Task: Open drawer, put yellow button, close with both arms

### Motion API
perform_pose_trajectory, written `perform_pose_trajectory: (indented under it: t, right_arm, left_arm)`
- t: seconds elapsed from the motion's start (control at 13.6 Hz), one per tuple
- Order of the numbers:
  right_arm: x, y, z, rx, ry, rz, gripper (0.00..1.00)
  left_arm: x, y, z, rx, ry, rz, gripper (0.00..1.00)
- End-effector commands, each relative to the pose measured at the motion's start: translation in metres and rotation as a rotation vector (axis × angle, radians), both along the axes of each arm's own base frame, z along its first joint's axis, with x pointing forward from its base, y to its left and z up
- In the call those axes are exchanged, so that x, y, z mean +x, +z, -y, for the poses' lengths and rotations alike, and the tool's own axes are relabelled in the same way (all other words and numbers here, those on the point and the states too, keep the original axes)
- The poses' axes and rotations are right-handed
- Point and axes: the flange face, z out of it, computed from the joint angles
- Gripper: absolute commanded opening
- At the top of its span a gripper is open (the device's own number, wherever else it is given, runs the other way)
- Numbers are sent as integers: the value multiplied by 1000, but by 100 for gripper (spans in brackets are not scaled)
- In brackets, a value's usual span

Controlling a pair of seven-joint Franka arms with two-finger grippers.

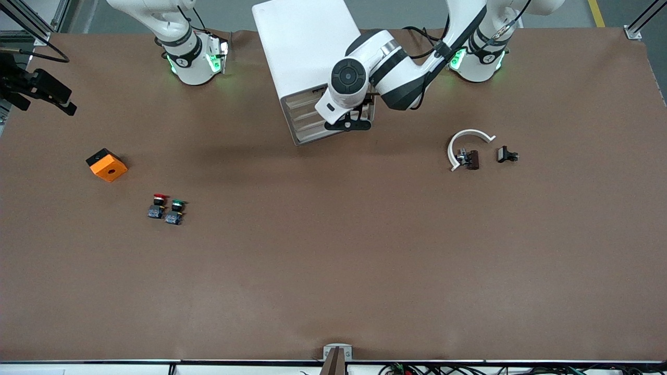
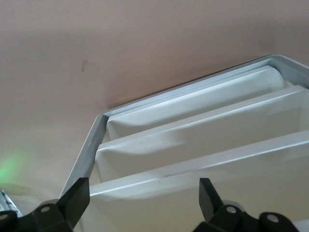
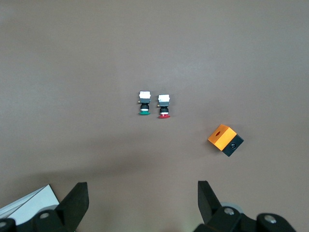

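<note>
The white cabinet [image 1: 302, 47] stands between the two arm bases, its drawer fronts facing the front camera. The uppermost drawer [image 1: 300, 100] looks shut, level with the lower ones. My left gripper [image 1: 348, 124] hangs in front of the drawer fronts, at the left arm's end of them. In the left wrist view it [image 2: 145, 188] is open, with the nearest cream drawer front [image 2: 193, 193] between its fingers, not touching. My right gripper [image 3: 143, 191] is open and empty, high over the table; it is at the top-left corner of the front view. The yellow button is out of view.
A red-capped button [image 1: 158, 205] and a green-capped button [image 1: 175, 211] stand together toward the right arm's end. An orange and black box [image 1: 107, 164] lies beside them. A white curved piece [image 1: 461, 143], a brown part [image 1: 470, 159] and a small black part [image 1: 506, 154] lie toward the left arm's end.
</note>
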Motion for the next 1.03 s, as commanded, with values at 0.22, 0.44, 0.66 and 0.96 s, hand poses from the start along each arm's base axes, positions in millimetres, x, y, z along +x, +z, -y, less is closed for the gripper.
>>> perform_pose_trajectory:
  t: [0.22,0.44,0.66,0.96]
  right_arm:
    - [4,5,2,-6,-8,7,100]
    - [4,5,0,-7,-5,7,100]
    - [4,5,0,-5,-5,7,100]
    - [4,5,-1,-5,-4,7,100]
  left_arm:
    - [100,28,-60,-22,173,9,100]
    - [159,36,-126,82,186,134,100]
    - [220,56,-203,188,214,302,100]
    - [274,95,-323,191,255,335,100]
